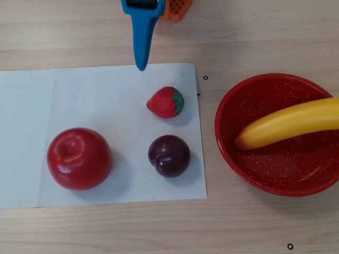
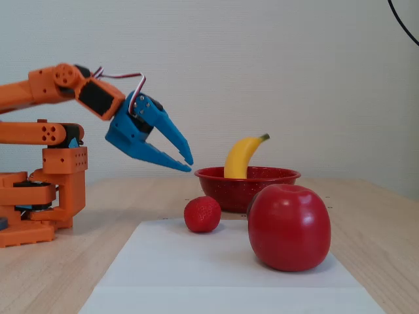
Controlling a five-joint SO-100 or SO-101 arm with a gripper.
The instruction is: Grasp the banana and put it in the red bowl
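Observation:
The yellow banana point(image 1: 288, 125) lies in the red speckled bowl point(image 1: 265, 177) at the right of the overhead view, its far end leaning over the bowl's rim. In the fixed view the banana point(image 2: 241, 157) stands up out of the bowl point(image 2: 247, 183), green stem tip up. My blue gripper point(image 2: 187, 163) hangs in the air left of the bowl, a little open and empty. In the overhead view the gripper point(image 1: 141, 66) points down from the top edge, above the strawberry.
A white paper sheet point(image 1: 32, 132) holds a red apple point(image 1: 79, 158), a strawberry point(image 1: 166, 102) and a dark plum point(image 1: 169, 155). In the fixed view the apple point(image 2: 288, 226) stands in front, the strawberry point(image 2: 201, 214) behind it. The orange arm base point(image 2: 39, 203) is at left.

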